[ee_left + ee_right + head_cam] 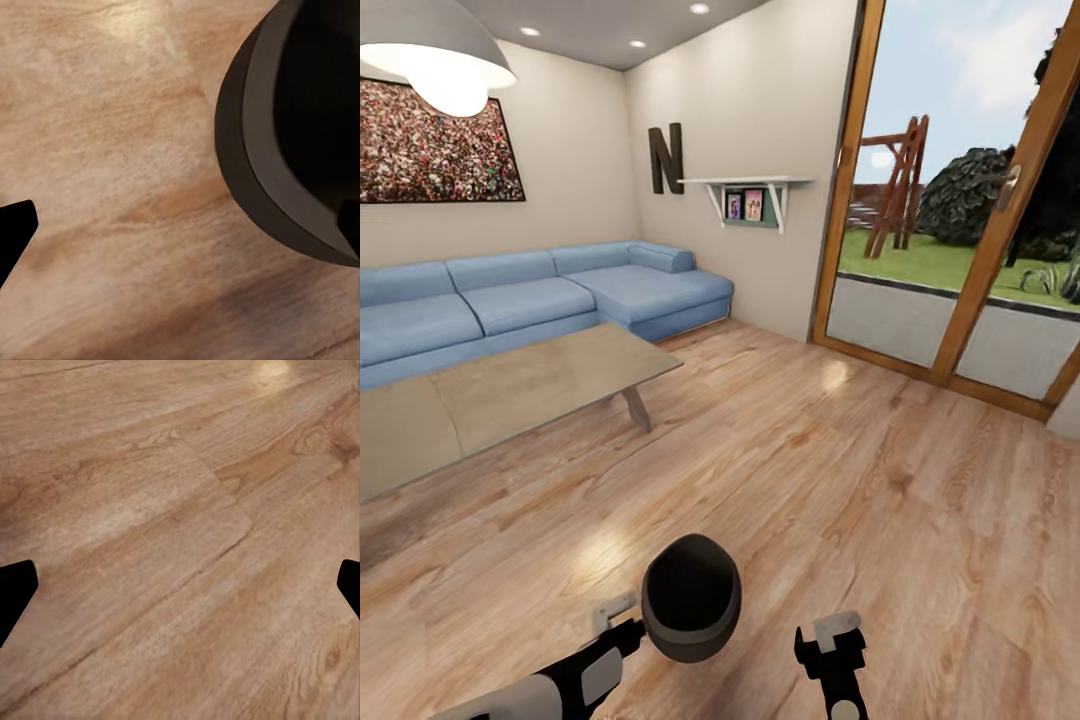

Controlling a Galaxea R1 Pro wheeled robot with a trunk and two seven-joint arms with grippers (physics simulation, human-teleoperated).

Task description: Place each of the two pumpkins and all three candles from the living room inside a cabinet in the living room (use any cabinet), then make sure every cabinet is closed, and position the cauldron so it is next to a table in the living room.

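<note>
The black cauldron [691,597] is low over the wooden floor, right in front of me. Its thick rim [247,172] shows in the left wrist view. My left gripper [625,620] is at the cauldron's left side and is open. One fingertip [351,225] lies over the cauldron's rim, and the other is apart from it over bare floor. My right gripper [825,633] is open and holds nothing, a short way right of the cauldron. The beige-topped table [510,390] stands further off to the left. The pumpkins, candles and cabinet are out of view.
A blue corner sofa [540,300] runs along the far wall behind the table. Large wood-framed glass doors [960,250] fill the right side. A small wall shelf [745,195] hangs in the corner. Wooden floor [840,470] stretches between me and the doors.
</note>
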